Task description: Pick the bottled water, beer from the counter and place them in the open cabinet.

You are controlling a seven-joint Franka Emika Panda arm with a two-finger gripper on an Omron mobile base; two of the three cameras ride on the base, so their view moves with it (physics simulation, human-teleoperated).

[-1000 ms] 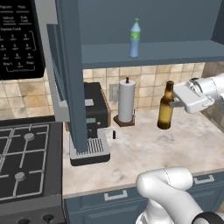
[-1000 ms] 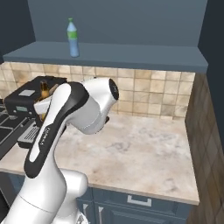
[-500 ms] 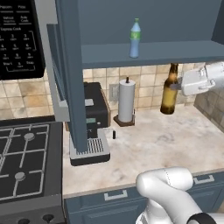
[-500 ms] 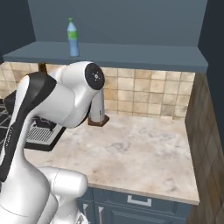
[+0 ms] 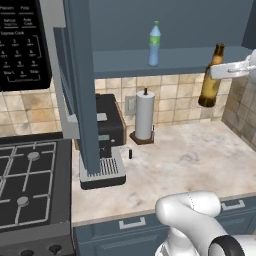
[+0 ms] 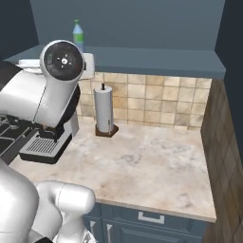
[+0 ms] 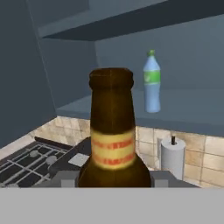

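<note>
Left base view: microwave & stove far left, coffee machine, paper towel roll; right base view has roll but arm blocks the rest. Water bottle stands on cabinet shelf. Gripper cut off at right edge, jaws narrow, clamped on beer neck, bottle hanging above counter, beside shelf edge.

The water stands upright on the cabinet shelf, above the counter. The beer hangs in the air right of the water, before the shelf's front edge, held at the neck by the gripper. Below, a paper-towel roll stands against the backsplash, with a coffee machine to its left and a stove further left.
</note>
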